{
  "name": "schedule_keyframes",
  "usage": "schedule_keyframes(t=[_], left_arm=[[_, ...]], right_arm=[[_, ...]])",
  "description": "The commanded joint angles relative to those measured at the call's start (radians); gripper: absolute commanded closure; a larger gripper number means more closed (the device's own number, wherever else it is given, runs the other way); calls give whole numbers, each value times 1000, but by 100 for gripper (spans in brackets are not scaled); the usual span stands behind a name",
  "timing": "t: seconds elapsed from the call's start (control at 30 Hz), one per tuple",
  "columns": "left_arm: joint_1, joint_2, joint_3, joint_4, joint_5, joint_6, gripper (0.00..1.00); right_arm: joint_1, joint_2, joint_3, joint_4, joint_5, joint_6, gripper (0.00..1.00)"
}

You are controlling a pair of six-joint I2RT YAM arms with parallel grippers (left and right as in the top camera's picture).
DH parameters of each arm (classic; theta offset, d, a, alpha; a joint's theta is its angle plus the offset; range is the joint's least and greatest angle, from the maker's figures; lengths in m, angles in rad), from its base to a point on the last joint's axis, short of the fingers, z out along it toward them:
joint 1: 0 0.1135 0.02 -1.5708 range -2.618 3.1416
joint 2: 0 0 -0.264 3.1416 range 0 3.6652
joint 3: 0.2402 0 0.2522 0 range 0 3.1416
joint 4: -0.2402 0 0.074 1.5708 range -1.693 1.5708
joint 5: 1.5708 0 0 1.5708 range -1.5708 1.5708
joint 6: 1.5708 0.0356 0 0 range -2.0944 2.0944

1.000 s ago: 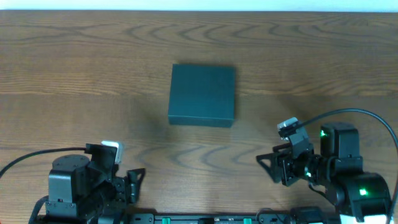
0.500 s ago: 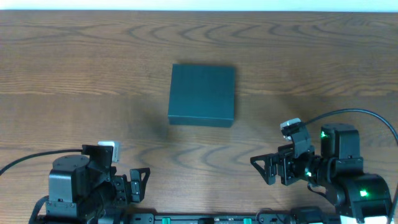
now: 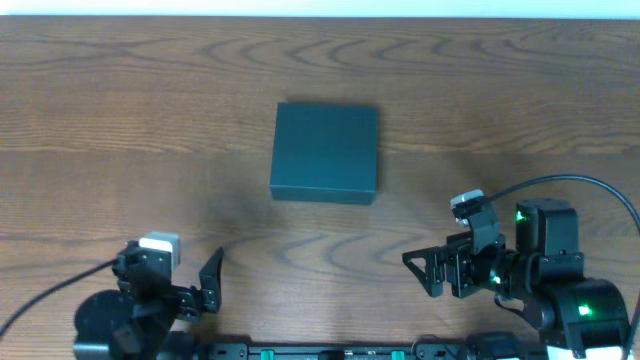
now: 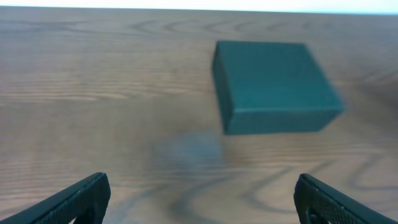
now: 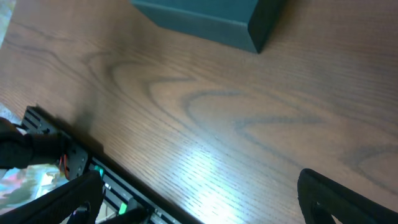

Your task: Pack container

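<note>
The container (image 3: 325,152) is a dark teal square box with its lid down, lying flat on the wooden table a little behind the middle. In the left wrist view the container (image 4: 273,84) sits ahead and to the right. In the right wrist view only its near corner (image 5: 205,18) shows at the top. My left gripper (image 3: 170,268) stands open near the front left edge, well short of the box and facing it, with nothing between its fingers (image 4: 81,196). My right gripper (image 3: 420,275) is open at the front right, pointing left, also holding nothing (image 5: 199,199).
The wooden table (image 3: 120,120) stretches around the box on all sides. A black rail with green lights (image 5: 93,168) runs along the table's front edge beneath both arms. A black cable (image 3: 560,182) arcs over the right arm.
Both grippers have opened wider. The left arm has moved slightly forward and turned to face the box. The right arm has stayed still. The box has not moved.
</note>
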Motion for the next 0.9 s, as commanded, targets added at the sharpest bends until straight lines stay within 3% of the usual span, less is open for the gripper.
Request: schedule_keyframes(t=[0.0, 0.3, 0.87], left_arm=[[23, -90, -138, 51, -51, 97, 5], [33, -190, -391, 209, -60, 24, 5], [32, -190, -512, 198, -55, 0, 4]], right_arm=[[12, 0, -3, 0, -14, 17, 1], [12, 0, -3, 0, -14, 17, 1], [12, 0, -3, 0, -14, 17, 1]])
